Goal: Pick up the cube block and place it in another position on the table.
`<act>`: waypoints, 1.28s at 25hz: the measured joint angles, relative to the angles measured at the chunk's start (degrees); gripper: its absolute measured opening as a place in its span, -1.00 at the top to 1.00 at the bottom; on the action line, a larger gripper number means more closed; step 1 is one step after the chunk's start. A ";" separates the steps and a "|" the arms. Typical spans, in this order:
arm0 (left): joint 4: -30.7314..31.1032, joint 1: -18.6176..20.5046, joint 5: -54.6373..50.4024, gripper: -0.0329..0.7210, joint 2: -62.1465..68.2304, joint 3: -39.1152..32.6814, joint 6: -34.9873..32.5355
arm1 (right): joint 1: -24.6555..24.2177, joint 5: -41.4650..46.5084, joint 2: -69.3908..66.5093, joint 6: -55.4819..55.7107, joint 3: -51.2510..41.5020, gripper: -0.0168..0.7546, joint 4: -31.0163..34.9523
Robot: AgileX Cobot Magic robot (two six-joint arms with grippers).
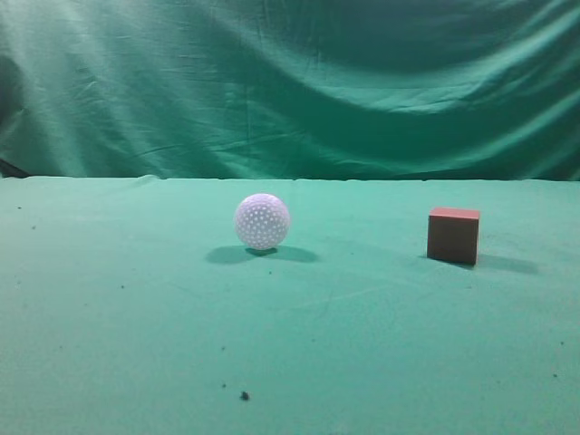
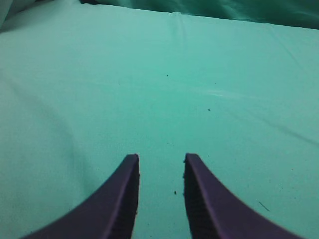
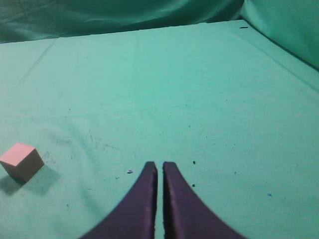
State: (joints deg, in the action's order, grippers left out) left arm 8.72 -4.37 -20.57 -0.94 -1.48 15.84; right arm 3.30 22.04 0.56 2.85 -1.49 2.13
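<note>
The cube block (image 1: 453,236), reddish-brown with a lighter red-pink top, stands on the green table (image 1: 136,344) at the right in the exterior view. It also shows at the far left of the right wrist view (image 3: 21,161). My right gripper (image 3: 160,165) is shut and empty, well to the right of the cube. My left gripper (image 2: 160,158) is open and empty over bare green cloth; no cube shows in its view. Neither gripper shows in the exterior view.
A pale pink-lilac ball with white dots sits on the table left of the cube, a wide gap between them. A draped green backdrop curtain (image 1: 290,82) hangs behind the table. Small dark specks dot the cloth.
</note>
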 joint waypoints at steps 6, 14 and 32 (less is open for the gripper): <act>0.00 0.00 0.00 0.22 0.00 0.00 0.00 | 0.00 0.00 0.00 0.00 0.00 0.96 0.00; 0.00 0.00 0.00 0.22 0.00 0.00 0.00 | 0.00 0.00 0.00 0.00 0.00 0.96 0.00; 0.00 0.00 0.00 0.22 0.00 0.00 0.00 | 0.00 -27.43 0.00 1.52 4.02 0.96 4.69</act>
State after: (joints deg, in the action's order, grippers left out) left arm 8.72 -4.37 -20.57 -0.94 -1.48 15.84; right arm 3.30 -5.39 0.56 4.37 2.52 6.82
